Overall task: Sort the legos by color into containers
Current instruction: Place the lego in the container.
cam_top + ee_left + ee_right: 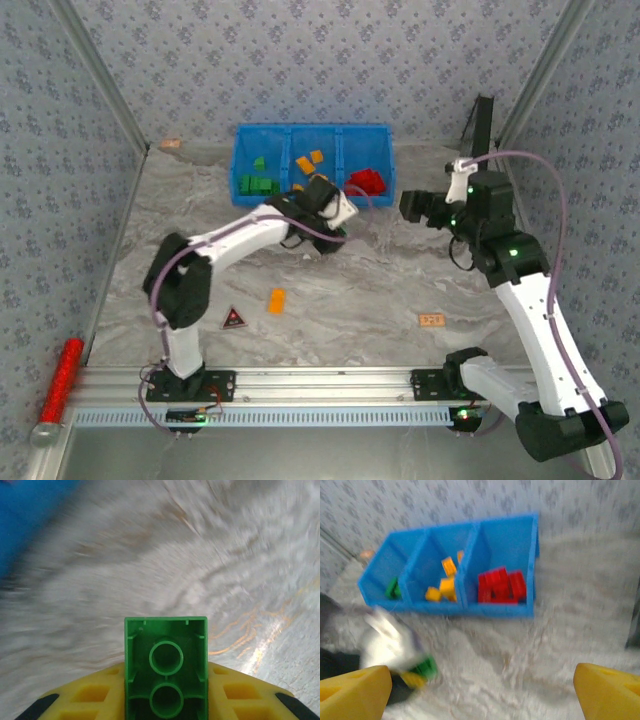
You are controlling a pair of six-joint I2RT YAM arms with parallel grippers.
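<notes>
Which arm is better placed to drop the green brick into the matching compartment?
Left. The left pincer grips the green brick by the blue bin, whose left compartment holds greens. The right pincer stands open and empty.

We get bright, even light; wrist views motion-blurred, glare on the table (260, 652), green lego (165, 672) sharp.

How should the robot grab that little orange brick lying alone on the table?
Come straight down from above and pinch the small orange plastic brick across its narrow width, on the two long sides. It lies flat on the grey marbled table, nothing touching it, its length running roughly from near to far.
</notes>
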